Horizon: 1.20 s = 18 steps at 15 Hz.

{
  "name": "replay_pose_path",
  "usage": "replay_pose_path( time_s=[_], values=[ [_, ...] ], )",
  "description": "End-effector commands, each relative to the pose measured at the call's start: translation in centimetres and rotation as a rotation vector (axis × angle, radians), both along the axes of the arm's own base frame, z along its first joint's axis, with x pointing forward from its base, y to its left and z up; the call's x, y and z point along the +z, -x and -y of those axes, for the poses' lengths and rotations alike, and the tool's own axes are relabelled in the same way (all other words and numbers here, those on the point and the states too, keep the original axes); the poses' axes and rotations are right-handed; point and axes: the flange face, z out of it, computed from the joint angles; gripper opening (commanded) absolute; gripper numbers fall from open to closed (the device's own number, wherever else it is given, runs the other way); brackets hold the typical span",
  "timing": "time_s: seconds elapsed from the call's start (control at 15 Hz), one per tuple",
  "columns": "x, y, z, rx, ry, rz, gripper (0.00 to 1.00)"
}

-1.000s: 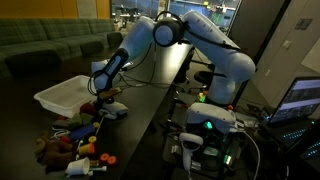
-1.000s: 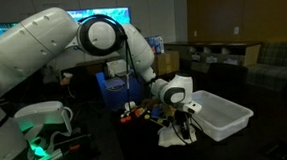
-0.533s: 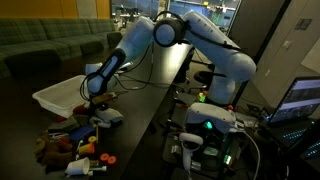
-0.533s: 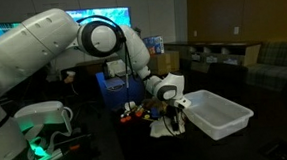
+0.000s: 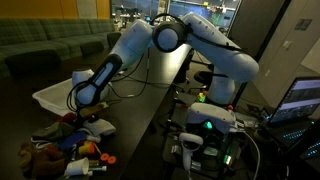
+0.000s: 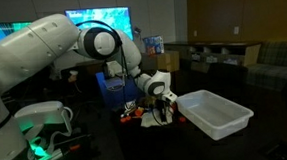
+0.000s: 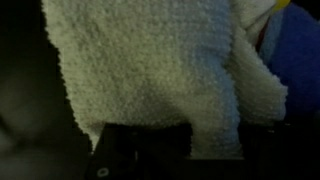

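White towel (image 7: 150,70) fills the wrist view, its looped pile bunched up against the jaws, which are closed on its edge. In an exterior view the towel (image 5: 97,126) hangs down to the dark counter (image 5: 147,113), just right of a heap of colourful toys (image 5: 62,140). A white plastic bin (image 5: 55,97) sits just beyond, farther left.

Towel (image 5: 97,126) and toy pile (image 5: 65,148) side by side on the table (image 5: 150,110), bin (image 5: 50,97) near them.
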Motion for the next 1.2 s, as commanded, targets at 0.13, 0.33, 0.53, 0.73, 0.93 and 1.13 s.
replay_pose_path(
  time_s=[0.13, 0.33, 0.53, 0.73, 0.93, 1.13],
  values=[
    [-1.1, 0.6, -6.4, -0.017, -0.076, 0.038, 0.13],
    [-0.5, 1.5, -9.7, 0.027, -0.112, 0.044, 0.12],
    [1.2, 2.4, -12.1, 0.074, -0.150, 0.054, 0.12],
    [2.9, 2.4, -12.9, 0.137, -0.131, 0.103, 0.11],
    [5.1, 1.4, -12.1, 0.210, -0.091, 0.166, 0.11],
    [8.9, -0.4, -9.9, 0.272, -0.022, 0.252, 0.12]
  ],
)
